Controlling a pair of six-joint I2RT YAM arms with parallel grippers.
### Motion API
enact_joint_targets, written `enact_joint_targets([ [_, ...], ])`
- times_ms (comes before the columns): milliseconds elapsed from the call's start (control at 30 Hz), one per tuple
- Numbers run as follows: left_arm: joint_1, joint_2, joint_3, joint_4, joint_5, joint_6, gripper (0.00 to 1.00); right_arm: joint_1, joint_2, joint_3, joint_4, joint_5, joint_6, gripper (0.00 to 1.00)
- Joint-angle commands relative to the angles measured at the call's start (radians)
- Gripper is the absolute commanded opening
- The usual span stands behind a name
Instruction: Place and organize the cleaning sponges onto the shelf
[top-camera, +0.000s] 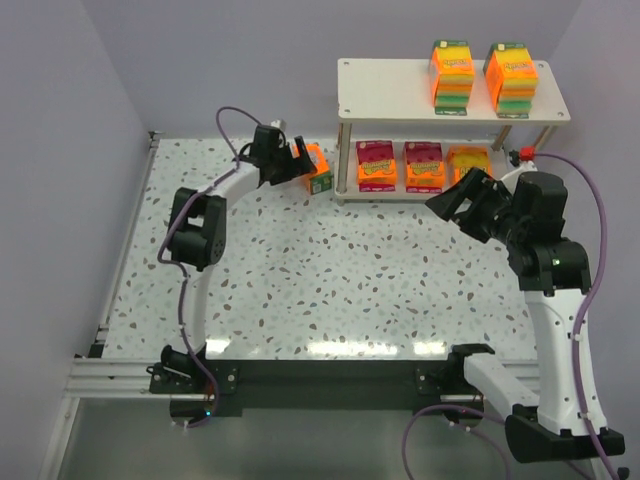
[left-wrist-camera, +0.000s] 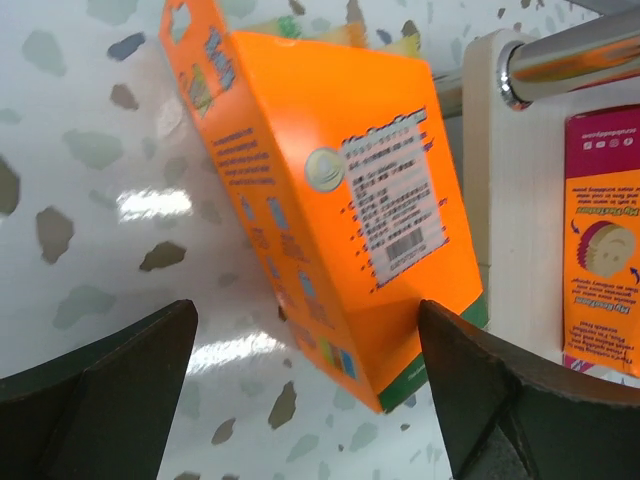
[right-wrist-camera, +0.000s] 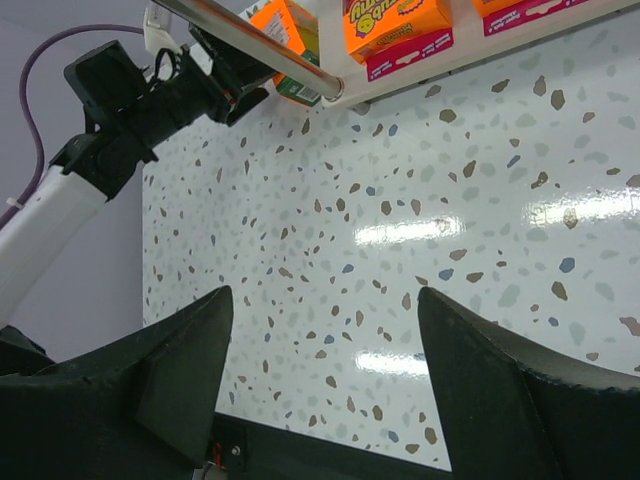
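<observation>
Sponge pack (top-camera: 318, 168) in orange wrap sits on the desk (top-camera: 330, 280) just beside the left end of the shelf (top-camera: 390, 90), and we see the left tool (left-wrist-camera: 305, 320) spread wide on either side of it. Other packs (top-camera: 375, 165) lie on both tiers, while the right tool (right-wrist-camera: 325, 295) hangs released over the desk.

1. Tilted orange sponge pack (left-wrist-camera: 330, 200): white fine print plus a barcode, all too blurry to read.
2. Magenta-labelled pack (left-wrist-camera: 600, 240) on the shelf (left-wrist-camera: 490, 200): lettering upside down, can't make it out either.
</observation>
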Motion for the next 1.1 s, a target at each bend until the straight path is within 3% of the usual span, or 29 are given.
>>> enact_joint_targets([
  [0, 0.061, -0.076, -0.133, -0.076, -0.077, 0.055, 0.95, 0.011, 0.003, -0.003, 0.017, -0.03, -0.011, 0.78],
  [233, 0.166, -0.272, -0.426, -0.073, -0.12, 0.106, 0.91, 0.03, 0.008, -0.003, 0.017, -0.022, -0.01, 0.77],
  [433, 0.2, -0.415, -0.472, -0.022, -0.076, 0.111, 0.89, 0.037, 0.011, 0.003, 0.016, -0.013, -0.011, 0.77],
  [667, 0.145, -0.401, -0.321, 0.018, 0.036, 0.015, 0.89, 0.036, 0.019, 0.0, 0.011, -0.008, -0.021, 0.77],
  [900, 0.081, -0.198, -0.097, -0.077, -0.013, -0.021, 0.9, 0.037, 0.026, 0.02, 0.004, 0.002, -0.028, 0.77],
  [1067, 0.069, -0.107, -0.035, -0.108, -0.017, -0.029, 0.81, 0.037, 0.029, 0.036, -0.013, 0.008, -0.041, 0.77],
])
